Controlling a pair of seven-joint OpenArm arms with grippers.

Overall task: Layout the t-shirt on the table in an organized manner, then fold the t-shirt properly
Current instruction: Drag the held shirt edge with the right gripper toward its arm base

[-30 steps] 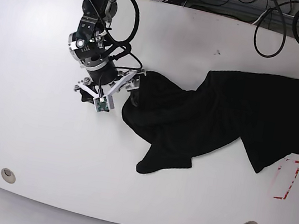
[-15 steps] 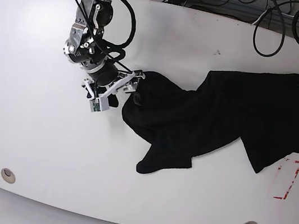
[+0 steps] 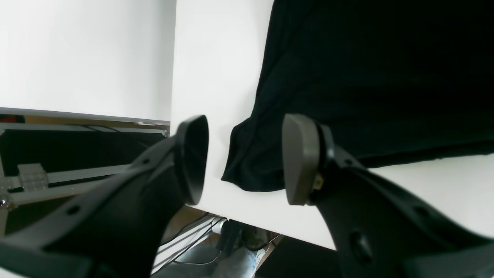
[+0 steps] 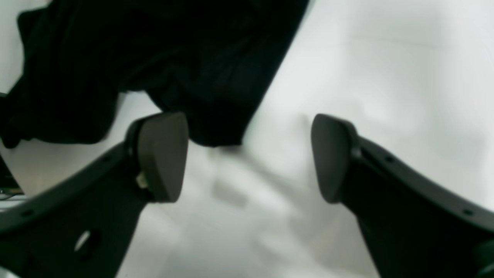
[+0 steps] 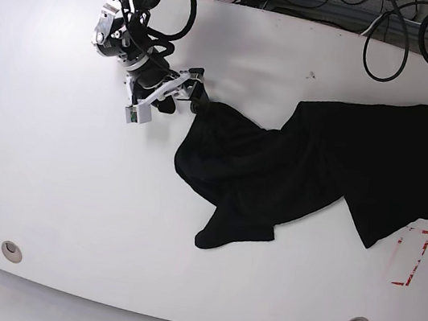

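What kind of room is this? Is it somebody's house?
Probably not a house; it looks like a robot lab. A big white table holds only a black t-shirt, robot arms reach over it, and loose cables hang behind.

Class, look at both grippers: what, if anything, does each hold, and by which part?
Nothing: left gripper and right gripper are open, with the t-shirt lying free on the table.
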